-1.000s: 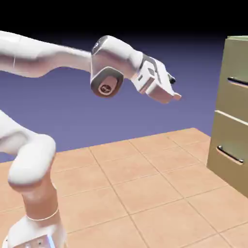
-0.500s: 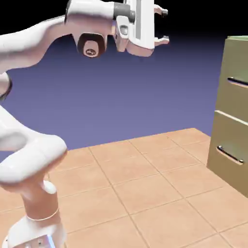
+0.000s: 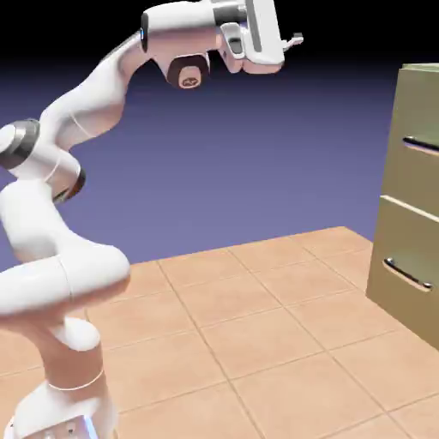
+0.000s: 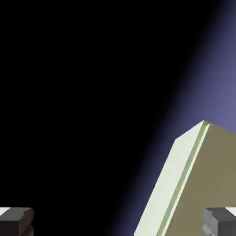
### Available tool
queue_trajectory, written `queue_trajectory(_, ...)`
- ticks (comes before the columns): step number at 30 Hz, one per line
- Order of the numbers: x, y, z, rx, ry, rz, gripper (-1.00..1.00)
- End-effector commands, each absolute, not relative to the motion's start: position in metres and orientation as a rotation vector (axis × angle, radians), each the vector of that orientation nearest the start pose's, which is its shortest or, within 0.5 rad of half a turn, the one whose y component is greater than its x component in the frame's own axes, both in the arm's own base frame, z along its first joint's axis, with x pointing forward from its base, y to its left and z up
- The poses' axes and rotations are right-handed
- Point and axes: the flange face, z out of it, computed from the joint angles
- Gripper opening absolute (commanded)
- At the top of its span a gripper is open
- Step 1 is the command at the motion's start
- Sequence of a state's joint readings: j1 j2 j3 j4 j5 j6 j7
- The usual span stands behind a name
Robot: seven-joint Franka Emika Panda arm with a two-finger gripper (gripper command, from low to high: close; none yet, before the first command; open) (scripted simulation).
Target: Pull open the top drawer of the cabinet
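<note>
The olive-tan cabinet (image 3: pixel 417 197) stands at the exterior view's right edge, partly cut off. Its top drawer (image 3: pixel 415 163) is the upper front with a dark bar handle (image 3: pixel 420 144), and it sits flush with the cabinet. My gripper (image 3: pixel 290 34) is high up near the picture's top, well to the left of the cabinet and above it, touching nothing. In the hand view the two grey fingertips (image 4: pixel 16 220) stand far apart at the bottom corners with nothing between them, so my gripper (image 4: pixel 118 223) is open. An upper corner of the cabinet (image 4: pixel 203 184) shows at lower right.
A lower drawer front with its own dark handle (image 3: pixel 406 274) sits under the top one. The tan tiled floor (image 3: pixel 257 334) spreads below the arm. My white arm (image 3: pixel 60 257) rises from the lower left.
The arm has swung upward and the hand has risen from mid height to the picture's top, turning its fingers upward. The fingers stayed apart. The drawers have not moved.
</note>
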State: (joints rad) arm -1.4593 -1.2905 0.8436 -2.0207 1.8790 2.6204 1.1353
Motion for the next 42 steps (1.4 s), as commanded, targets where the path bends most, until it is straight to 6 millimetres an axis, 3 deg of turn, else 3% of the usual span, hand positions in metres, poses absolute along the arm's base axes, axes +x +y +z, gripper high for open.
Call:
queue_trajectory(1,0.427,0.09,0.76,-0.74,1.341,-1.101,1.0)
queue_trajectory(6,0.495,0.1,0.719,-0.729,1.337,-1.002,1.0)
queue_trajectory(11,0.569,0.086,0.66,-0.714,1.366,-0.881,1.0)
queue_trajectory(15,0.625,0.057,0.601,-0.686,1.41,-0.769,1.0)
queue_trajectory(20,0.684,-0.001,0.514,-0.615,1.481,-0.614,1.0)
queue_trajectory(22,0.684,-0.002,0.513,-0.615,1.482,-0.613,1.0)
queue_trajectory(30,0.734,-0.002,0.513,-0.615,1.482,-0.613,1.0)
queue_trajectory(31,0.734,-0.002,0.513,-0.615,1.482,-0.613,-1.0)
queue_trajectory(34,0.721,-0.002,0.513,-0.615,1.482,-0.613,-1.0)
queue_trajectory(42,0.663,-0.002,0.513,-0.615,1.482,-0.613,-1.0)
